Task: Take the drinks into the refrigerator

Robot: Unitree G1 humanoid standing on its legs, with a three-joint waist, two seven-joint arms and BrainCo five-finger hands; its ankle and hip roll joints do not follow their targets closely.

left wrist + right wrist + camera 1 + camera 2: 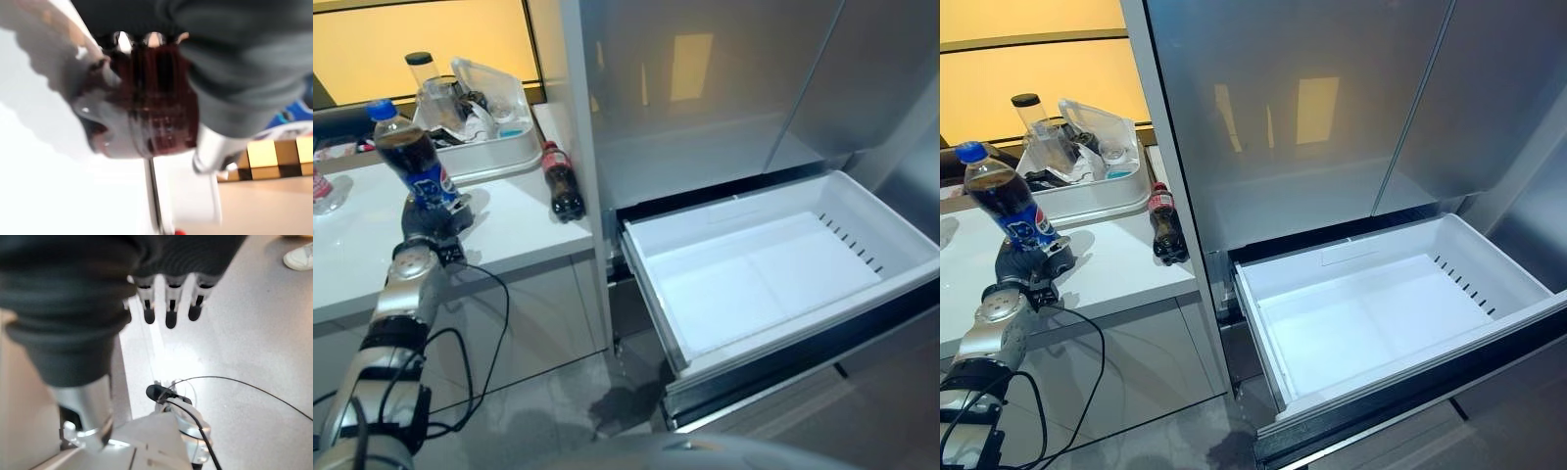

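A cola bottle (416,164) with a blue cap and blue label leans over the white counter (519,230), cap towards the left. My left hand (433,221) is closing round its lower part, and its dark base (156,98) sits close in the left wrist view. A second cola bottle (562,181) with a red cap lies on its side at the counter's right end, beside the refrigerator's side wall. The refrigerator's white drawer (759,284) is pulled out and has nothing in it. My right hand (168,308) hangs over the floor with straight fingers, holding nothing.
A white tub (494,152) with a jar and clear plastic items stands at the back of the counter. A clear bottle (323,191) lies at the counter's far left. The refrigerator's upper doors (1332,108) are closed. A person's shoe (299,257) is on the floor.
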